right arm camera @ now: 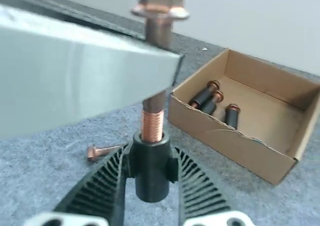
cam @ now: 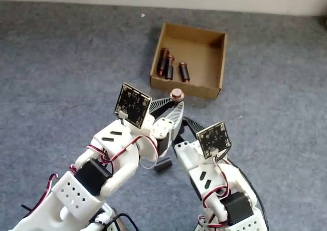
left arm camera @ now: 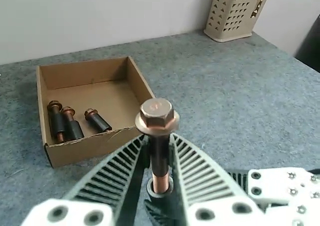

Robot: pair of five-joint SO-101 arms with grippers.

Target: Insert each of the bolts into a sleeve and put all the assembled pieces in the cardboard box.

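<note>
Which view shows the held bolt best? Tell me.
The left wrist view: the bolt runs head to threaded tip inside the left pincer. The right wrist view has head and thread, middle covered. The high view gives its head from above.

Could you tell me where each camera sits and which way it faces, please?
High view: fixed above the table, looking down on the left arm and right arm by the cardboard box.
Left wrist view: on the left wrist, facing the box along jaws shut on the bolt.
Right wrist view: on the right wrist, facing the box past jaws shut on the sleeve.
Shared: all show bolt and box.
</note>
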